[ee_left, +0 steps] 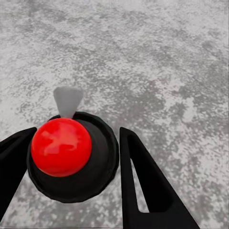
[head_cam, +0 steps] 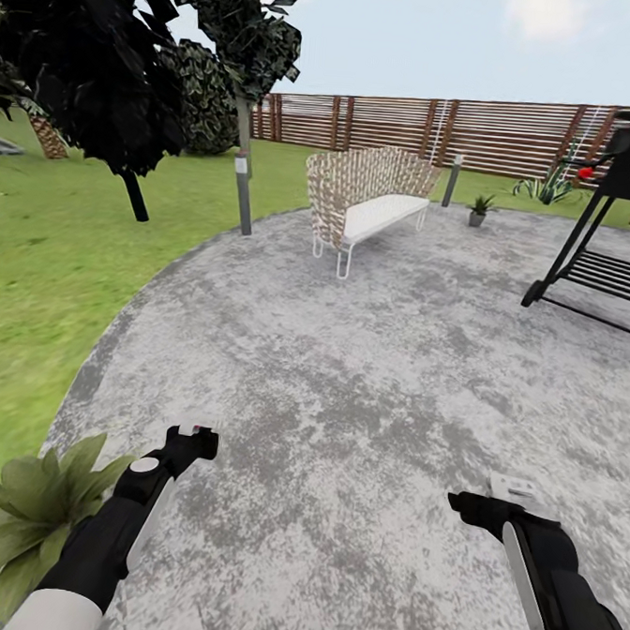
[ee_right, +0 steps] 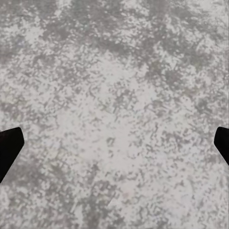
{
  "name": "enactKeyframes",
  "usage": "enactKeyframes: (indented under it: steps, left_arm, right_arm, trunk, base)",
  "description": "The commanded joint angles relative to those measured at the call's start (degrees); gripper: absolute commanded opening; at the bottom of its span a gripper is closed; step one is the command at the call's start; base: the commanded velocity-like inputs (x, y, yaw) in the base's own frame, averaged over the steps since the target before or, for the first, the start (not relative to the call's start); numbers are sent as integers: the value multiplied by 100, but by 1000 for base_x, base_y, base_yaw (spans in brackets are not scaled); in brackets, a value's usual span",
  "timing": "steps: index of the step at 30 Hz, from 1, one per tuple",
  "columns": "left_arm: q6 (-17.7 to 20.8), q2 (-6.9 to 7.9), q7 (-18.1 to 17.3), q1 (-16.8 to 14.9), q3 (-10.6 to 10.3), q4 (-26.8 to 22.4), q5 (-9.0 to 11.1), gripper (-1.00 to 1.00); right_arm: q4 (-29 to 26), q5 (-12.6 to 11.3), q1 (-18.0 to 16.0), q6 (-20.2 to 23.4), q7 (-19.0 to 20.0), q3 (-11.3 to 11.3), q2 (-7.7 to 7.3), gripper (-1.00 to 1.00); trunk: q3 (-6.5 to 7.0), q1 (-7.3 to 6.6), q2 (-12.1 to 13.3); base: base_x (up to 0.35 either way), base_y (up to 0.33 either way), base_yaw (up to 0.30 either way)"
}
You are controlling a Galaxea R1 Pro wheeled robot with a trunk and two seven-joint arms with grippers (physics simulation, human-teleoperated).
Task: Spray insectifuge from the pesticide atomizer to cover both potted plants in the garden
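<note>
1. While the left gripper (ee_left: 76, 130) points down at the round, mottled grey paved patio (head_cam: 348, 374), its two black fingers (ee_left: 143, 186) press against both sides of the pesticide atomizer (ee_left: 71, 162), seen end-on as a dark round body with a glossy red cap and a small grey nozzle.
2. Right gripper (ee_right: 117, 133) hangs over bare paving with its jaws spread wide and nothing between them.
3. One broad-leaved green potted plant (head_cam: 29, 511) sits at the patio's edge, just beside the left arm.
4. A second small plant in a grey pot (head_cam: 479, 210) stands far across the patio, near the woven wicker bench with a white cushion (head_cam: 371, 192).
</note>
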Motion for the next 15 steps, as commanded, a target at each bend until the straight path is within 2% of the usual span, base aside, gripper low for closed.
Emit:
enactKeyframes:
  steps: [1,15]
  left_arm:
    - [29,2,-18,-3,-5,-8,-25,-100]
    - [29,2,-18,-6,-5,-8,-25,-100]
  right_arm:
    - [-7,-30,-1,25,1,-6,-2,100]
    - [-6,-31,-1,25,1,-6,-3,100]
  trunk:
    - [-5,0,-3]
    - [-5,0,-3]
  base:
    - [40,-28,255]
    - [5,-3,255]
